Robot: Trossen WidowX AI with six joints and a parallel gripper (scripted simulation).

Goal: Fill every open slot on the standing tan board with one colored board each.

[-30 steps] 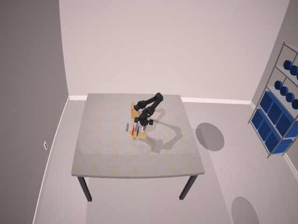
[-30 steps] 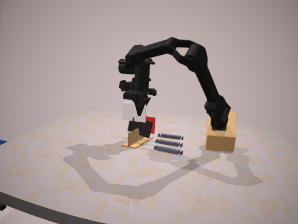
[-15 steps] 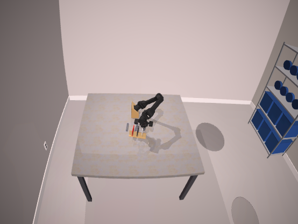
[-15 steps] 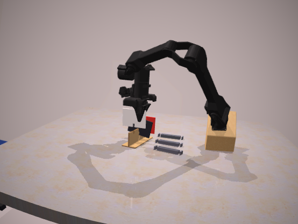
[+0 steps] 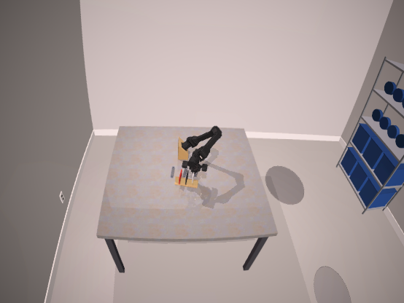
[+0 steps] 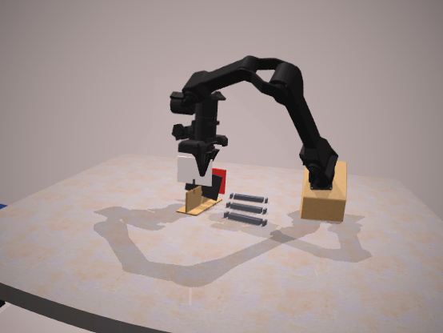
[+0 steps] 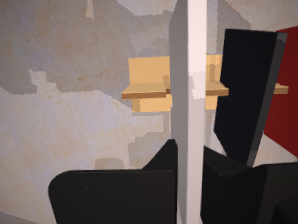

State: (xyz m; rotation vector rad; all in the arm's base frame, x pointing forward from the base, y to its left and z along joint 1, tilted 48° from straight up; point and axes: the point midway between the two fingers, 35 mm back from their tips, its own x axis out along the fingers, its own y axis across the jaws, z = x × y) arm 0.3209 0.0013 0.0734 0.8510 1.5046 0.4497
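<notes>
- lining up the white board (image 5: 192, 177) (image 6: 188, 170) (image 7: 192, 120) over the tan board (image 5: 177, 183) (image 6: 193, 198) (image 7: 147, 91): step in hand, judged to be the last insertion.
- pincer (image 5: 193, 172) (image 6: 203, 173) (image 7: 178, 145): closed on the white board, pads on its two faces.
- white board: upright, crosswise to the tan board, notch facing down; exterior view puts it above the tan board's near end, not locked in.
- red board (image 5: 180, 176) (image 6: 219, 181) (image 7: 284, 95): crosswise at the tan board's far end, as the exterior view has it; seating depth cannot be told.
- black board (image 5: 187, 177) (image 6: 212, 186) (image 7: 250, 85): between red and white, at the middle of the tan board. it leans in the exterior view, so probably not fully down.
- holders (image 6: 245, 208): all three on the desk (image 5: 146, 215) (image 6: 240, 280) (image 7: 40, 145), no board in any of them.
- progress, est.: every board is out of its holder; one insertion left, plus a likely fix to the black one.
- next move: check notch against slot, correct any sideways offset, then push straight down until it will go no further. let go only after that.
- risk: a small misalignment would land the notch's edge on top of the tan board and tip it, or twist the white board in the grip.
- risk: black board stands close by the pincer; a finger could knock it on the descent.
- afterwards: press black level if it proves proud, then lift clear.
</notes>
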